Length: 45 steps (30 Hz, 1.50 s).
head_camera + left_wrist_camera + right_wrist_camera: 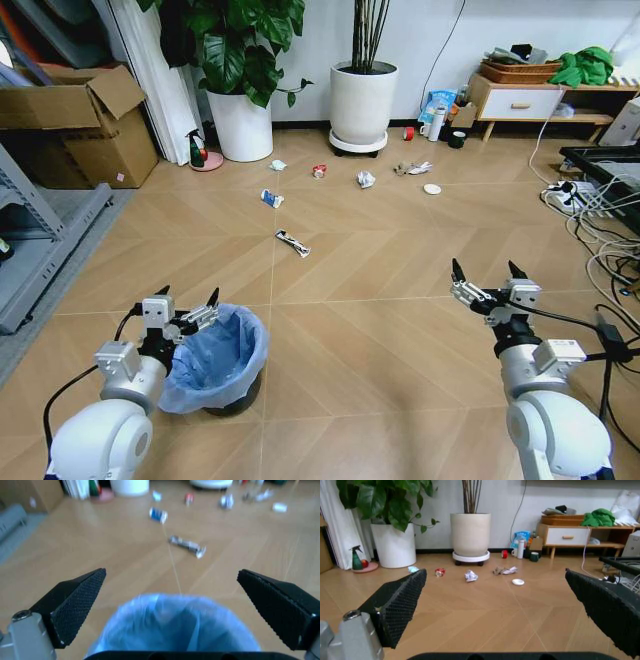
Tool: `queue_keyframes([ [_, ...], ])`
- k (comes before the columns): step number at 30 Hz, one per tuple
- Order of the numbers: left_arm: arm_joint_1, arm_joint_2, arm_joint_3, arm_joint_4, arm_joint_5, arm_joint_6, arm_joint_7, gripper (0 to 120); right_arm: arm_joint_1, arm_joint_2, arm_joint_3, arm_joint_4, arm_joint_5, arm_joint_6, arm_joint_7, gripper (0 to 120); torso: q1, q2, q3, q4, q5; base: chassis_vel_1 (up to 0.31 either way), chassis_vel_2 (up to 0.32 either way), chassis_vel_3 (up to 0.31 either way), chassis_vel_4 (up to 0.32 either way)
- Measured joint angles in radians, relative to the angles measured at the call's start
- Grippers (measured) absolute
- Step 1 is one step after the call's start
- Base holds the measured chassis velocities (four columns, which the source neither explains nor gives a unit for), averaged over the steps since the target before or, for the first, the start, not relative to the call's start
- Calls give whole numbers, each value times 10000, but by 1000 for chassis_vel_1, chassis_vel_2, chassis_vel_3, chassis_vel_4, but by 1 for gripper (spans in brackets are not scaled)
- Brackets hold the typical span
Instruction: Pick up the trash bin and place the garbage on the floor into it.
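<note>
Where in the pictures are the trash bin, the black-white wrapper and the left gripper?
trash bin (pixel 222 352): head view, on the blue bag inside it.
black-white wrapper (pixel 293 243): head view, on its middle.
left gripper (pixel 187 297): head view, midway between its open fingertips, at the bin's rim.

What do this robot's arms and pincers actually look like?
Both arms are rounded glossy white shells with silver-grey metal wrist blocks and black cables looping alongside. The left gripper and right gripper each end in two black pointed fingers faced with a fine waffle-textured pad.
</note>
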State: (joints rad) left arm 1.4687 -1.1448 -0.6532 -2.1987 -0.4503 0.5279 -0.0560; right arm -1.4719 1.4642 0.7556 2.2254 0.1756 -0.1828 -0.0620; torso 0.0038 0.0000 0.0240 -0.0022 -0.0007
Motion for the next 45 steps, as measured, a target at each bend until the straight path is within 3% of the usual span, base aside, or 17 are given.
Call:
queue_keyframes([
  [8, -1072, 861, 312, 1382, -1044, 1234, -221, 100, 17, -23, -27, -128, 16, -2, -15, 100, 0, 0, 1, -2, -2, 0, 0, 0, 0],
  [18, -1465, 1456, 294, 2755, -1003, 1696, 478, 100, 50, -29, -96, -276, -27, 24, -45, 100, 0, -1, 0, 0, -2, 0, 0, 0, 0],
  [27, -1842, 1484, 349, 3649, -844, 1761, 843, 100, 52, -12, -210, -320, -106, 49, -61, 100, 0, 0, 0, 0, -2, 0, 0, 0, 0],
  [38, -1833, 1528, 420, 4077, -820, 1836, 924, 97, 33, -13, -205, -414, -139, 192, -121, 100, 0, 0, 0, 0, -1, 0, 0, 0, 0],
  [42, -1807, 1606, 430, 4108, -835, 1910, 934, 91, 7, 24, -185, -448, -145, 273, -153, 100, 0, 0, 0, 0, -1, 0, 0, 0, 0],
  [45, -1801, 1663, 463, 4124, -887, 2027, 1013, 79, 1, 46, -172, -489, -148, 329, -182, 100, 0, 0, 0, 0, 0, 0, 0, 0, 0],
])
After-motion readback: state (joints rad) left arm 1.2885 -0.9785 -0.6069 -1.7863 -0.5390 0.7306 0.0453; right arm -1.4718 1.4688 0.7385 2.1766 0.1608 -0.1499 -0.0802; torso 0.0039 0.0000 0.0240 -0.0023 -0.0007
